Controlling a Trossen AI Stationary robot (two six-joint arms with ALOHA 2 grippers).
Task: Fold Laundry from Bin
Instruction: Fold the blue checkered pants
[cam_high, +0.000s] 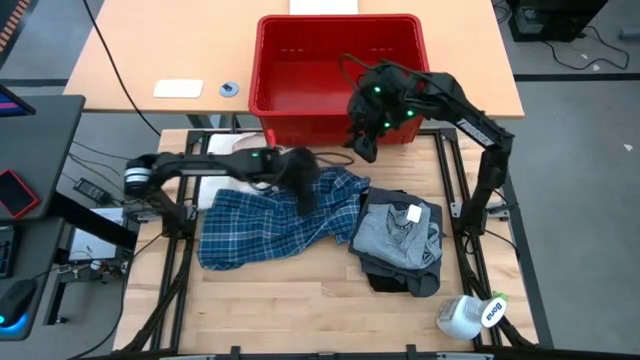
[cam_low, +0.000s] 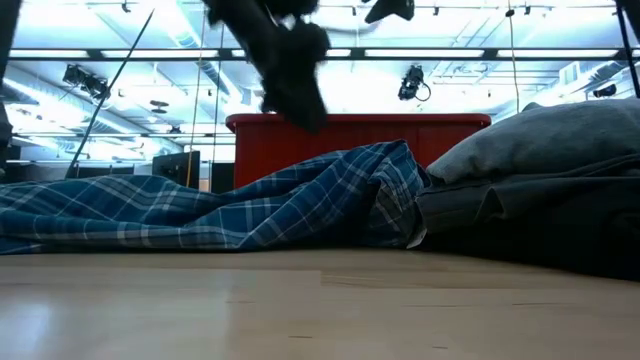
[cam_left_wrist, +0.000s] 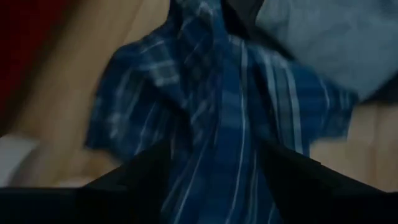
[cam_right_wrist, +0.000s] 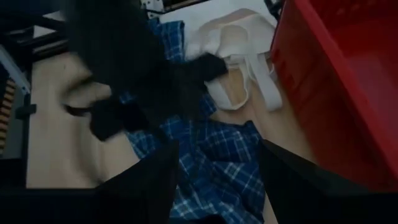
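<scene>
A blue-and-white plaid shirt (cam_high: 270, 225) (cam_low: 250, 205) lies crumpled and spread on the wooden table, left of centre. My left gripper (cam_high: 300, 190) (cam_low: 298, 100) hovers open over the shirt's far right part, and the plaid (cam_left_wrist: 230, 106) shows between and beyond its fingers. My right gripper (cam_high: 363, 142) (cam_right_wrist: 217, 149) hangs open and empty, high above the red bin's near wall (cam_high: 340, 125). To the shirt's right sits a folded stack with a light grey garment (cam_high: 400, 228) (cam_low: 540, 140) on top of a dark one (cam_high: 400, 280).
The red bin (cam_low: 350, 140) (cam_right_wrist: 348, 93) stands at the table's far edge. A cream-white cloth with strap loops (cam_right_wrist: 242, 56) lies between the bin and the shirt. A white spray bottle (cam_high: 470, 315) lies at the near right corner.
</scene>
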